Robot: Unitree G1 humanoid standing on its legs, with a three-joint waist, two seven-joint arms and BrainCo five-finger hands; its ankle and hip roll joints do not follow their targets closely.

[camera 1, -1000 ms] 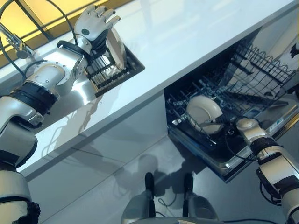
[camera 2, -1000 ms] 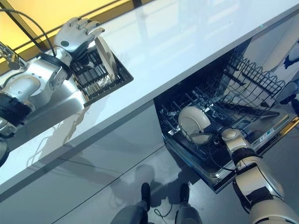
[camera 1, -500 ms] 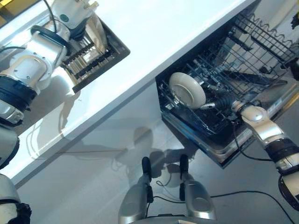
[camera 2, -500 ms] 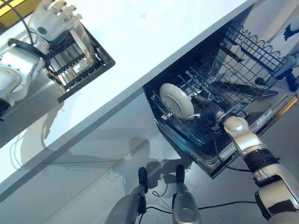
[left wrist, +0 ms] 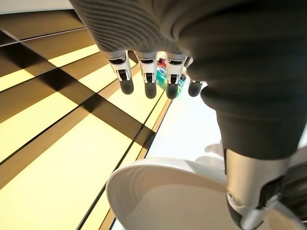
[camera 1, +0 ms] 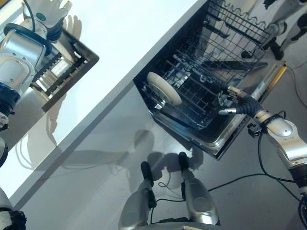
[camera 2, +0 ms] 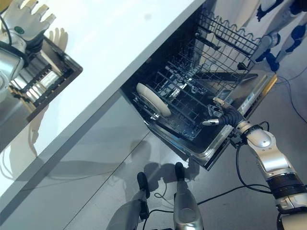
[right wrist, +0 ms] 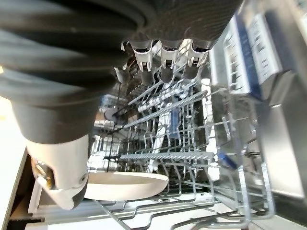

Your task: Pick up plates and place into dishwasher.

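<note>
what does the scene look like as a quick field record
left robot hand: open, fingers straight, by a plate in the counter rack
right robot hand: open, holding nothing, over the dishwasher's front edge
dishwasher: open, lower rack pulled out
loaded plate: on edge at the lower rack's near end, apart from the right robot hand
counter: white

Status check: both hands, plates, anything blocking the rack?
Right hand open, empty, by the rack's front edge. One plate standing in the dishwasher rack. Left hand open at the counter drying rack, over a second plate. Nothing blocking.
</note>
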